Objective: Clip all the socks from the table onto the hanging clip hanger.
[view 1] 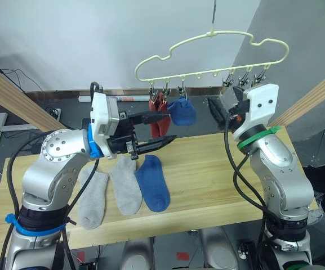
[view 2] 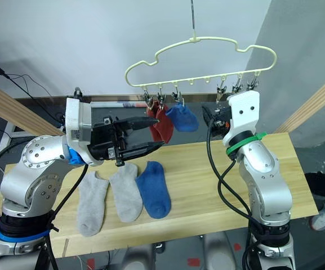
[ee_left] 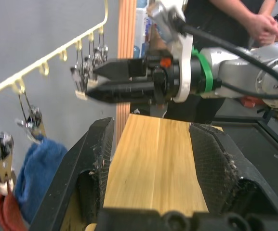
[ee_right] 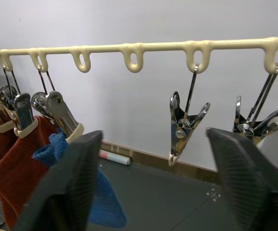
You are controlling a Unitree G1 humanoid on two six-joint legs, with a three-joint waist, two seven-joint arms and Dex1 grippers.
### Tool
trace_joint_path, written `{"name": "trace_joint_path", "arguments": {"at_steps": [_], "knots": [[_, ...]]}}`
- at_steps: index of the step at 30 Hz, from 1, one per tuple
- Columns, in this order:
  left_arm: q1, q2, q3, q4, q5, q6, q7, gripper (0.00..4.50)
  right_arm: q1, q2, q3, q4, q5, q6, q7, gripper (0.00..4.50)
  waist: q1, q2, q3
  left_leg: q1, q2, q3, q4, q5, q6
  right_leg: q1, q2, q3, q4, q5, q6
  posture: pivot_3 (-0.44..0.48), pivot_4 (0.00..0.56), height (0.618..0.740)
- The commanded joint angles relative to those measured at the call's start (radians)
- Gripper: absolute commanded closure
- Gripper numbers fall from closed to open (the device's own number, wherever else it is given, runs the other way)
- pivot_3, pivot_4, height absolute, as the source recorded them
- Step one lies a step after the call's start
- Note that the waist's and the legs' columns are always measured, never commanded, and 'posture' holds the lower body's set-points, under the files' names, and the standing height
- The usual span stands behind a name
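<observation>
Three socks are hanging clipped on the clip hanger (view 1: 207, 35): two red socks (view 1: 159, 115) and one blue sock (view 1: 182, 111). Three are lying on the tabletop (view 1: 218, 169): two grey socks (view 1: 108, 188) and a blue sock (view 1: 152, 183). My left tool (view 1: 161, 128) is hovering open and empty above them. My right tool (ee_right: 153, 183) is waiting open beside the free clips (ee_right: 184, 126). The socks look soft, light and limp; I judge the cuff the best hold.

Three socks (view 1: 123, 188) on table (view 1: 218, 174)
</observation>
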Motion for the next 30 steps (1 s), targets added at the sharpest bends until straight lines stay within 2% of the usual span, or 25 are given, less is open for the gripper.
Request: {"name": "trace_joint_path", "arguments": {"at_steps": [1,30], "knots": [[0.004,0.000,0.003,-0.028,0.013,-0.030,0.006,1.79,-0.021,0.006,-0.003,-0.008,0.006,-0.016,-0.015,0.96,0.000,0.000,0.000,0.000,0.000,0.000,0.000,0.000,0.000,0.000,0.000,0.000,0.000,0.000,0.000,-0.068,0.396,0.740],[0.007,-0.026,-0.024,-0.034,0.023,-0.031,0.032,1.79,-0.127,0.064,-0.026,0.106,0.048,-0.052,-0.058,0.96,-0.001,0.000,0.000,0.000,0.000,0.000,0.000,-0.001,0.001,0.000,0.000,0.000,0.000,0.001,-0.001,-0.062,0.401,0.740]]}}
